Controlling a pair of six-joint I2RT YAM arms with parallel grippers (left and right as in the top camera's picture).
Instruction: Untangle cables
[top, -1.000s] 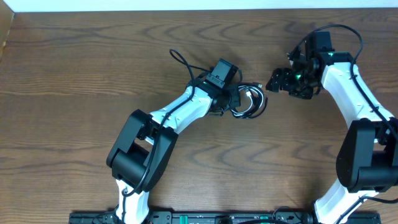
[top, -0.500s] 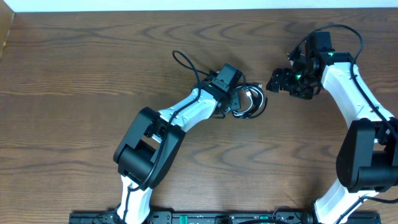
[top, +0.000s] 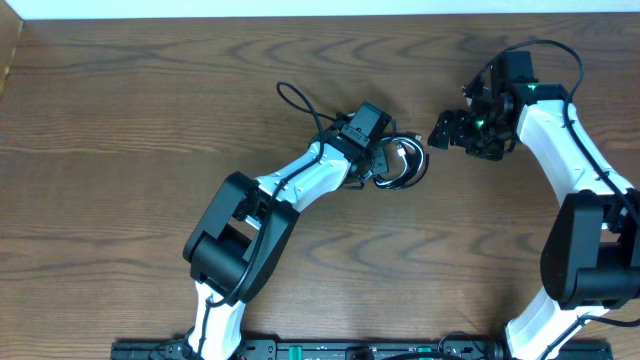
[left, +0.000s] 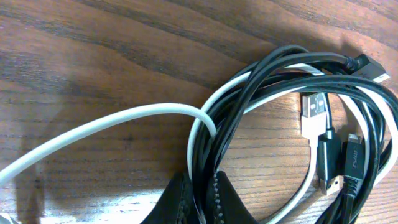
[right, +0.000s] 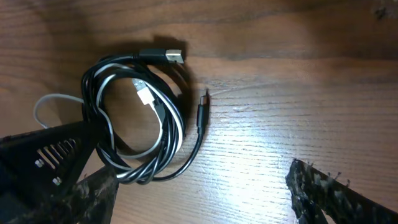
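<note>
On a wooden worktop (top: 120, 120), the left end effector (left: 200, 199) pinches coiled cables (left: 273, 106). The right end effector (top: 441, 131) hovers nearby, wide.

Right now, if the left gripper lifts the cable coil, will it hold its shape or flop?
Probably flop: the cables lie in slack, uneven loops, so they would likely sag from where the left gripper pinches them. Likely light, since the strands are thin. The white tail and the loose black plug would probably dangle and drag.
</note>
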